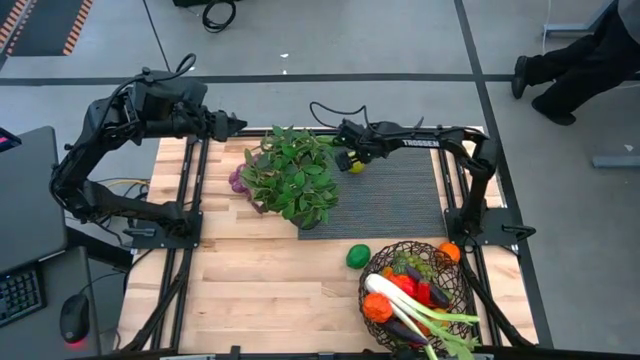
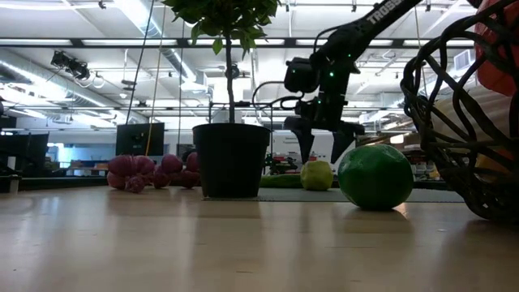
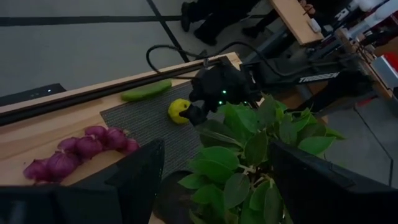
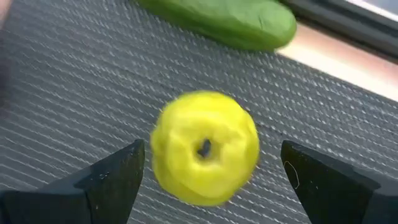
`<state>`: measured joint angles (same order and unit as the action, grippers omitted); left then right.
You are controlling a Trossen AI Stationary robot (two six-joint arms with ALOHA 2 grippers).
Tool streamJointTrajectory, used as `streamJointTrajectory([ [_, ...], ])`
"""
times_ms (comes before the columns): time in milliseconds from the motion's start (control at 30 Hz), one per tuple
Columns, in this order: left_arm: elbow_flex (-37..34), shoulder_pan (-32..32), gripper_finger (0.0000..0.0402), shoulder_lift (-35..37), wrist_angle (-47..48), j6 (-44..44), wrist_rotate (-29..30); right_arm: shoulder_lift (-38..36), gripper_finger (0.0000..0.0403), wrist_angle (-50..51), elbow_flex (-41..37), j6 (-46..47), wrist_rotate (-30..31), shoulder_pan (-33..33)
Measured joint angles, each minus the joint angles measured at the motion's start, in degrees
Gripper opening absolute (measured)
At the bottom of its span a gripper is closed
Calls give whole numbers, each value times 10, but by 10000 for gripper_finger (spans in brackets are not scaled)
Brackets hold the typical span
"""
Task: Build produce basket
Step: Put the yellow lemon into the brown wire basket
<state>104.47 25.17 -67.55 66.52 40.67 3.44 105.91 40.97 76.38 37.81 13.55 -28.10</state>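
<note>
Hovered over apple (image 4: 205,147), right gripper (image 4: 208,180) fingers (image 4: 115,177) open either side; looked light, smooth, best pinched mid-width.

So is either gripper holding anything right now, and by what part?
Nothing is held. The right gripper is open around the apple on the mat, fingers clear of it. The left gripper is open and empty.

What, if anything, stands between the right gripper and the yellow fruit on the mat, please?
Nothing visible does. The right gripper is open just above the yellow fruit, its fingers to either side with bare black ribbed mat between. The cucumber lies beyond the fruit, and the potted plant stands off to one side.
</note>
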Motion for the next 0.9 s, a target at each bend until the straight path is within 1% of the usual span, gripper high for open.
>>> streamJointTrajectory([
  [300,0,0,288,0,16,2,0,0,378,-1,0,21,3,0],
  [633,0,0,288,0,15,-2,0,0,378,-4,0,-3,-12,1],
  [900,0,0,288,0,15,-9,0,0,377,-3,0,15,-17,6],
])
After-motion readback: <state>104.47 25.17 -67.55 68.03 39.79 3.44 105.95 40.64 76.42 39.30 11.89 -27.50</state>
